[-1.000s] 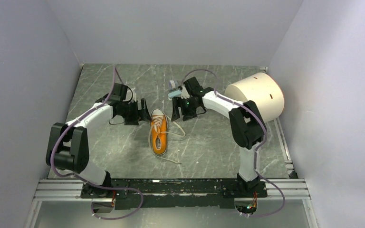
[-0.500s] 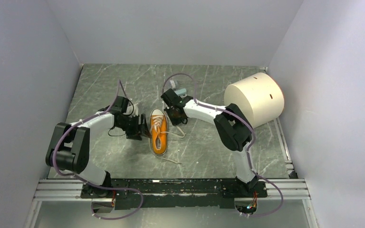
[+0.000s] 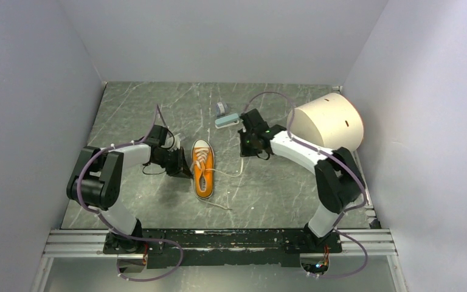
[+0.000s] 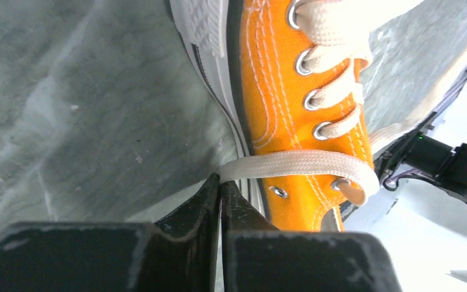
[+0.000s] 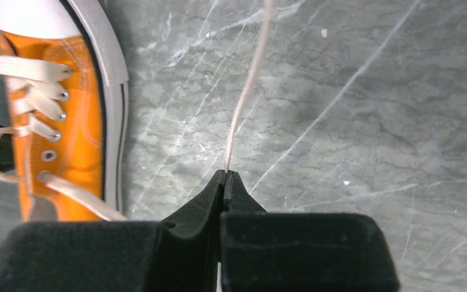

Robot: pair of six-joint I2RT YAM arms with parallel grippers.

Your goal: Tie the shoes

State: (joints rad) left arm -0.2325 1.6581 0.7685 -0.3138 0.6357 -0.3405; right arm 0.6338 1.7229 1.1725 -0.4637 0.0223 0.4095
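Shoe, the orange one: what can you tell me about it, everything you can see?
The shoe is a small orange low sneaker, cloth by its look, with white stitching, metal eyelets, a white rubber sole and a white toe cap. It stands on its sole on the grey table, toe toward the far wall. Its cream laces are untied. The left tool pinches a lace right beside the shoe; the right tool pinches a lace on the other side, farther off.

readable text: none, any view
sneaker [image 3: 203,169]: no brand or size mark legible on canvas or sole
laces [image 4: 298,163]: plain
drum [image 3: 328,125]: dark slot only, no lettering
blue-grey item [image 3: 226,119]: too small to read
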